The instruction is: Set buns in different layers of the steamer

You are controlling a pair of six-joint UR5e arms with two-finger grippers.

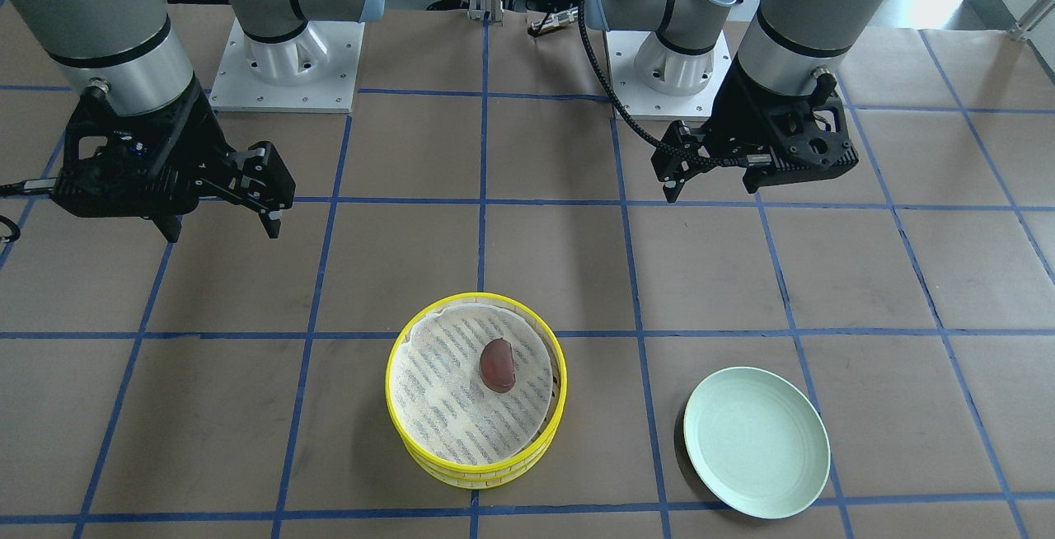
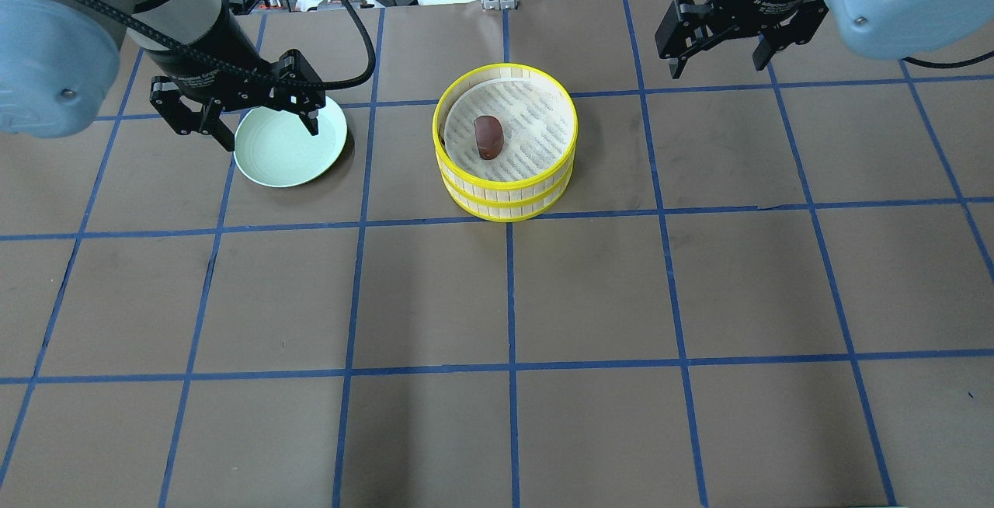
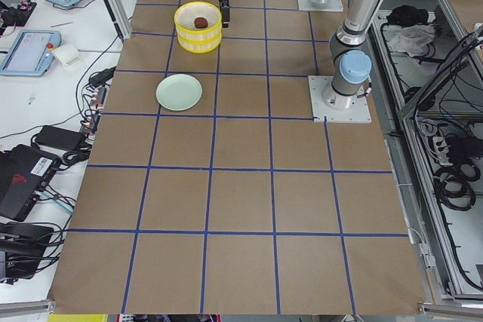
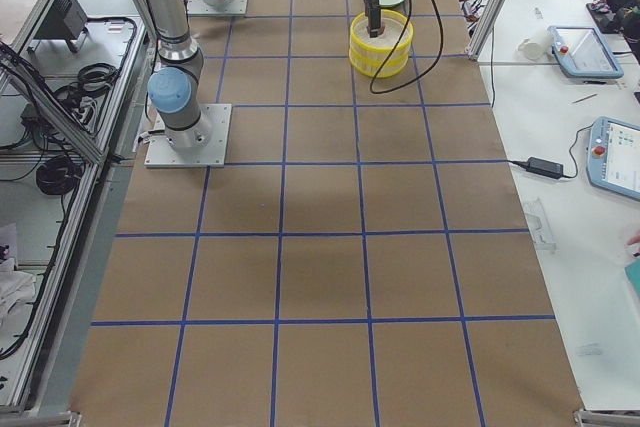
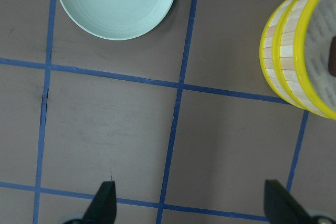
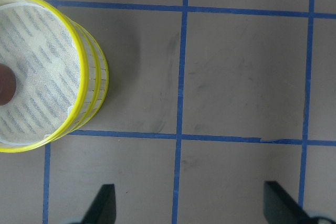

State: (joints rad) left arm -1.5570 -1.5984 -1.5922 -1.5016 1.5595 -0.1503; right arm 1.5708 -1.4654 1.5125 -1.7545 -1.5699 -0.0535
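The two steamer layers are stacked: the upper layer [image 1: 476, 298] sits on the lower layer [image 1: 474, 477], both with yellow rims. The dark reddish-brown bun [image 1: 498, 364] lies on the white mesh liner of the upper layer; it also shows in the overhead view [image 2: 488, 137]. The cream-white bun is hidden from every view. My left gripper [image 2: 269, 131] is open and empty, raised over bare table on my side of the pale green plate [image 2: 272, 158]. My right gripper [image 2: 721, 65] is open and empty, raised to the right of the steamer stack [image 2: 505, 67].
The pale green plate [image 1: 756, 442] lies empty to the left of the steamer, also in the left wrist view [image 5: 115, 1]. Brown table paper with blue tape grid lines covers the table. The two arm bases stand at the robot's side of the table.
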